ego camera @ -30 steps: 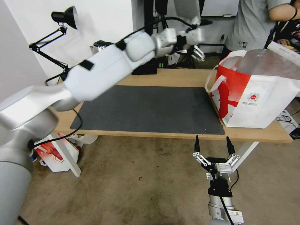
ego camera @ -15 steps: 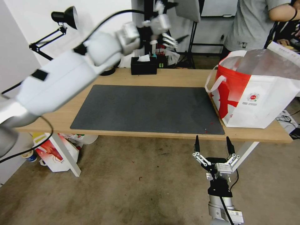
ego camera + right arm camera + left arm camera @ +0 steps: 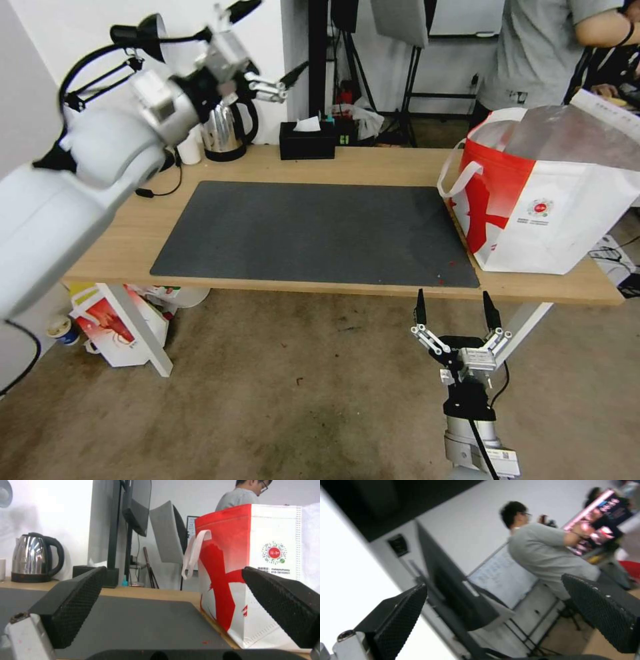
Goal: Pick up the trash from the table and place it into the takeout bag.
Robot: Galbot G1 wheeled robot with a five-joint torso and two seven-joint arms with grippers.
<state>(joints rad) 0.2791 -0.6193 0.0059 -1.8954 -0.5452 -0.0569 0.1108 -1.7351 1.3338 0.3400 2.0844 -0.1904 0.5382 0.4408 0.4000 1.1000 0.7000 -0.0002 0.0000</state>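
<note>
- The large white-and-red boxy takeout bag (image 3: 543, 200) with white strap handles stands at the right end of the long light-wood table (image 3: 373, 167), just beside the right edge of the dark grey rectangular mat (image 3: 313, 233); the head view cuts off its right side, and what lies inside it cannot be made out past the silver lining at its mouth.
- No trash can be seen on the mat or the bare wood; only a few tiny red specks lie near the mat's front right corner.
- The steel kettle (image 3: 225, 130) at the back left of the table is partly hidden behind the left arm.
- The left gripper (image 3: 267, 50) is blurred in the head view, held high above the table's back left corner, nearer the head camera than the kettle; its black fingers (image 3: 400, 615) are spread wide with nothing between them, and its wrist camera looks up at the room behind.
- The right gripper (image 3: 455, 310) hangs low in front of the table's near edge, fingers pointing up, spread apart and empty; its black pads (image 3: 71, 602) frame the bag and mat in its wrist view.
- Compared with a second ago, the left arm has swung from above the middle rear of the table, near the bag, up and over to the left; the right gripper and the bag have not moved.
</note>
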